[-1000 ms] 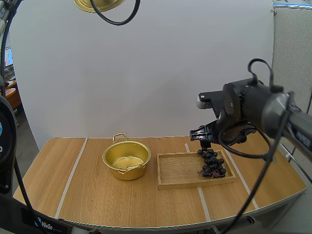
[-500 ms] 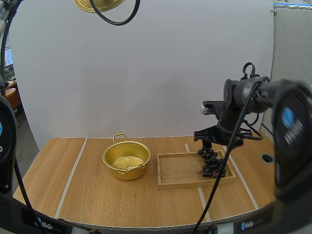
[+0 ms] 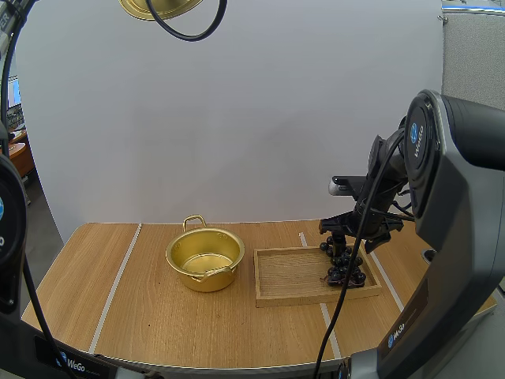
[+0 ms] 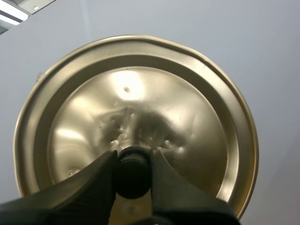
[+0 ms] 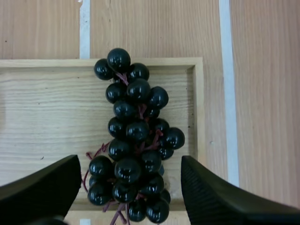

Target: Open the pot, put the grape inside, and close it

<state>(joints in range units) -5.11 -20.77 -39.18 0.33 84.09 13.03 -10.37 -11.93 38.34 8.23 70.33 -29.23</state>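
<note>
Right gripper (image 5: 130, 161): fingers spread wide, poised directly over the grape bunch (image 5: 133, 140), one finger on either side of its long axis.
Grape bunch: lies at the right end of the wooden tray (image 3: 292, 300).
Pot (image 3: 205, 259): open, left of the tray.
Left gripper (image 4: 132, 171): clamped on the knob of the lid (image 4: 187, 108), held high.

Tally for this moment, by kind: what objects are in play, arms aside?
pot: 1
lid: 1
bunch of grapes: 1
wooden tray: 1
Total: 4
</note>
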